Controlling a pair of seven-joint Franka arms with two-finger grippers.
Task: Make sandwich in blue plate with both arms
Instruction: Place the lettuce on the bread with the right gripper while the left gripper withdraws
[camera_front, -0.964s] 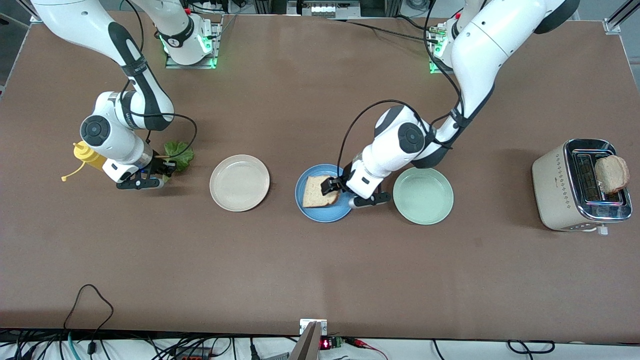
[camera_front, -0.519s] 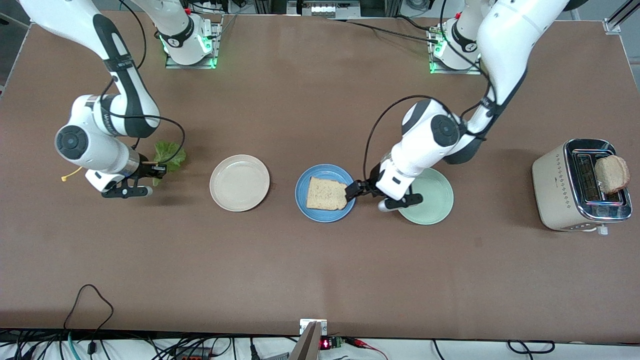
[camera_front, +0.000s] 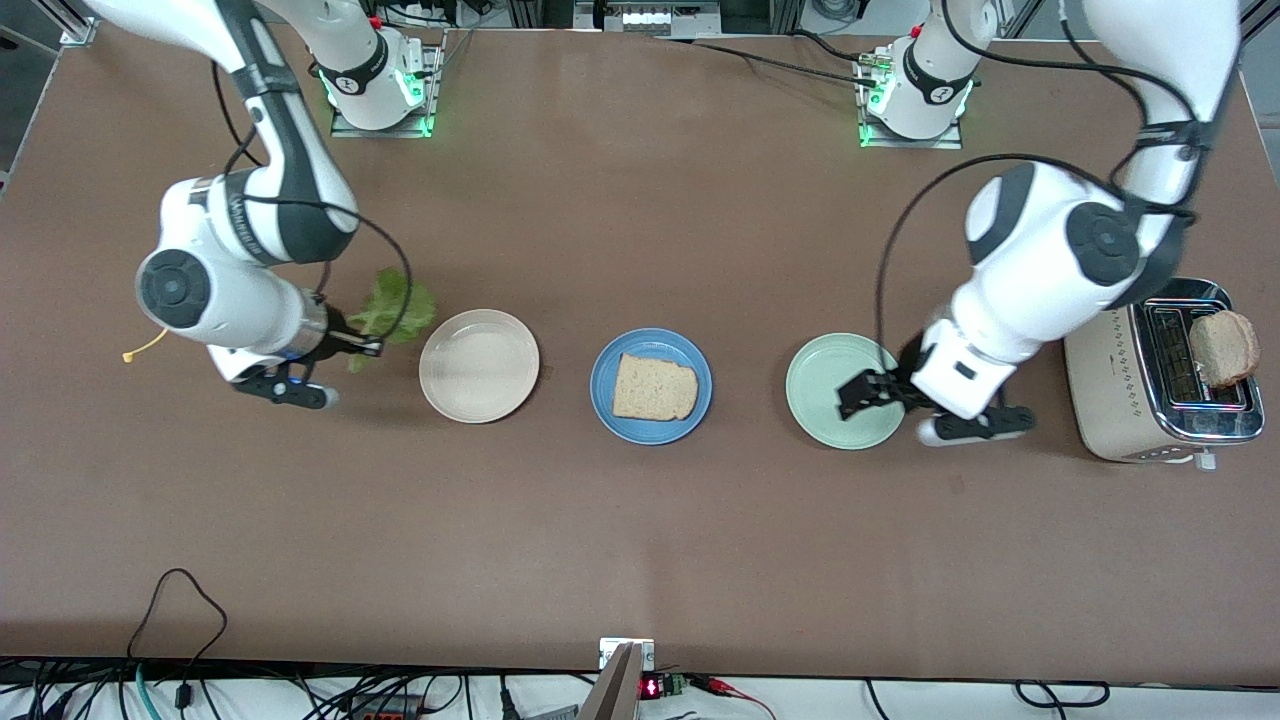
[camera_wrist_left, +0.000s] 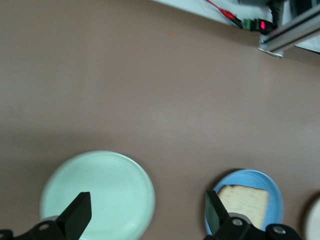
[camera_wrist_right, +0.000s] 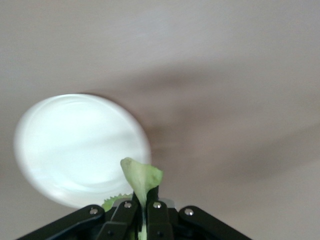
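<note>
**So, one slice down, lettuce in the air**

Okay, starting at the claws. The right gripper (camera_front: 372, 346) is clamped tight on a ruffled green lettuce leaf (camera_front: 395, 310), pinching it by one end so most of the leaf sticks out free past the fingertips. My guess is that's so it can drop flat onto the bread. It's up in the air just beside the round cream-white plate (camera_front: 479, 365), on the side toward the right arm's end of the table.

The left gripper (camera_front: 871, 392) has its jaws spread wide with nothing in them, hanging over the pale green round plate (camera_front: 835, 385). Next to that arm sits a beige toaster with a chrome top (camera_front: 1120, 380), and a tan slice of bread (camera_front: 1222, 347) pokes out of its slot. Probably that's the lid of the sandwich, and the empty claw looks free to go grab it.

Out in the middle, the round mid-blue plate (camera_front: 604, 385) sits between the other two plates with one square light tan bread slice with brown crust (camera_front: 654, 388) lying flat on it. That's the base layer, so I'd say the lettuce goes there next, passing over the cream plate.
</note>
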